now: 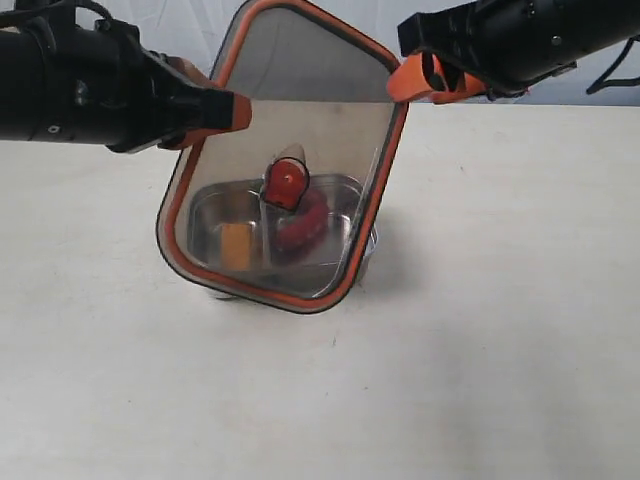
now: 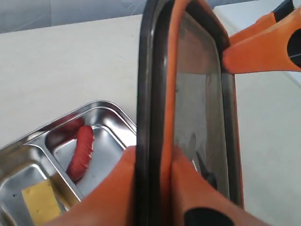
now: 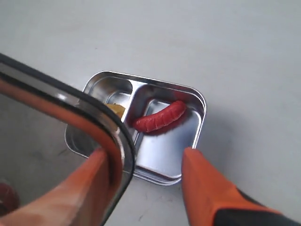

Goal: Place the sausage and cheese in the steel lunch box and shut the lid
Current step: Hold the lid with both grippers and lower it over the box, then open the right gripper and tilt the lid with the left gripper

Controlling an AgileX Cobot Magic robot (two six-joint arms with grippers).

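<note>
The dark translucent lid [image 1: 300, 110] with its orange rim hangs tilted above the steel lunch box [image 1: 372, 245]. My left gripper [image 1: 235, 112] is shut on the lid's left edge, which the left wrist view shows pinched between the fingers [image 2: 153, 160]. Through the lid I see the red sausage [image 1: 305, 228] in the right compartment and the yellow cheese [image 1: 236, 244] in the left one. My right gripper [image 1: 420, 78] is open at the lid's upper right corner. In the right wrist view one finger [image 3: 84, 183] lies against the lid [image 3: 47, 117] and the other stands apart.
The box stands on a plain pale tabletop [image 1: 500, 350]. A grey backdrop [image 1: 200, 30] runs behind the table's far edge. Both black arms reach in from the upper corners.
</note>
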